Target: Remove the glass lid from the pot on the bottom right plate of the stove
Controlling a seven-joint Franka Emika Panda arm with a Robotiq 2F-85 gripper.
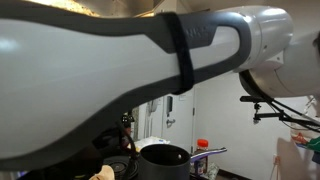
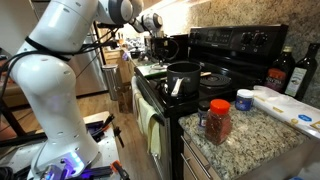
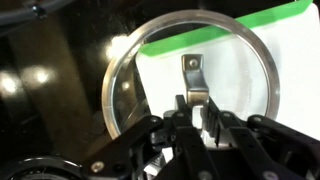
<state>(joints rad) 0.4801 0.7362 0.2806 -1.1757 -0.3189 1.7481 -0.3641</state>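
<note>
In the wrist view my gripper (image 3: 197, 106) is shut on the small metal handle of the glass lid (image 3: 232, 62). The lid is round, clear glass with a metal rim, and it fills most of that view, held off the pot. The dark pot (image 2: 183, 78) stands uncovered on the front burner of the black stove (image 2: 245, 42). The pot also shows low in an exterior view (image 1: 163, 156). In an exterior view the gripper (image 2: 157, 36) is above and beyond the pot, toward the far counter. The lid is hard to make out there.
A green-and-white surface (image 3: 292, 38) lies behind the lid. On the granite counter (image 2: 255, 138) stand a red-lidded jar (image 2: 217, 121), a white-lidded blue tub (image 2: 245, 100) and dark bottles (image 2: 284, 70). My white arm (image 1: 90, 70) blocks most of an exterior view.
</note>
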